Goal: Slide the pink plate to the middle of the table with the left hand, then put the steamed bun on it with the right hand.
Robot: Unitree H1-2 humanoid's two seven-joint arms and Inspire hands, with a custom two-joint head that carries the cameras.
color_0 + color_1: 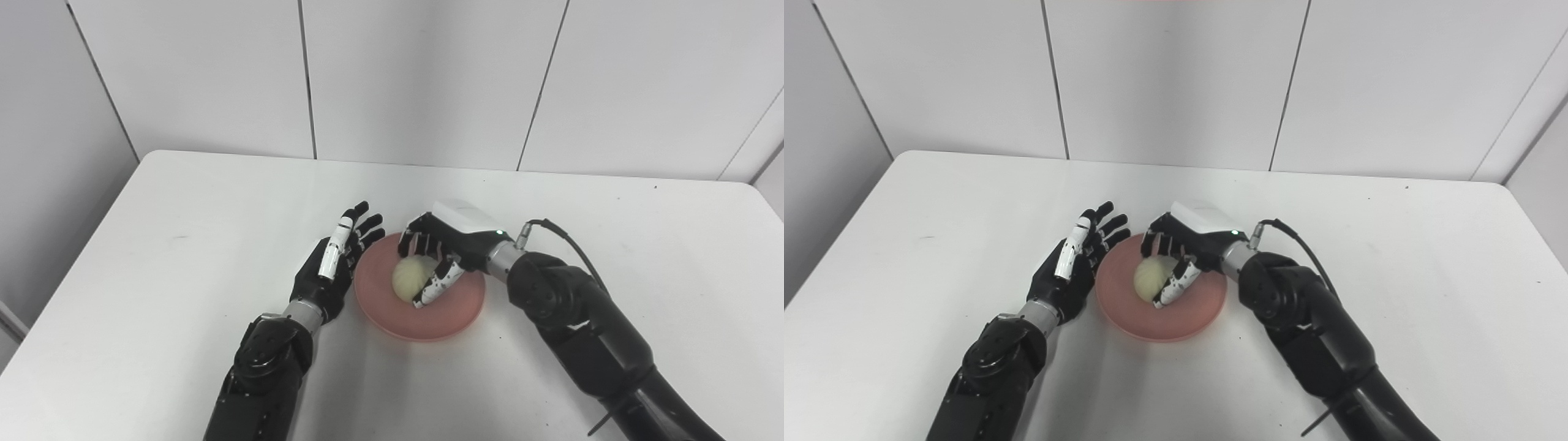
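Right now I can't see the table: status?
Left hand open beside pink plate. Right hand shut on steamed bun, over plate. Nothing in the way.

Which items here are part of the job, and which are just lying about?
Job: plate, bun, left hand open beside the plate, right hand wrapped around the bun over the plate.
Lying about: nothing but the table itself.

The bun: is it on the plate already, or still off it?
On it. The steamed bun sits inside the pink plate, with the right hand wrapped around it.
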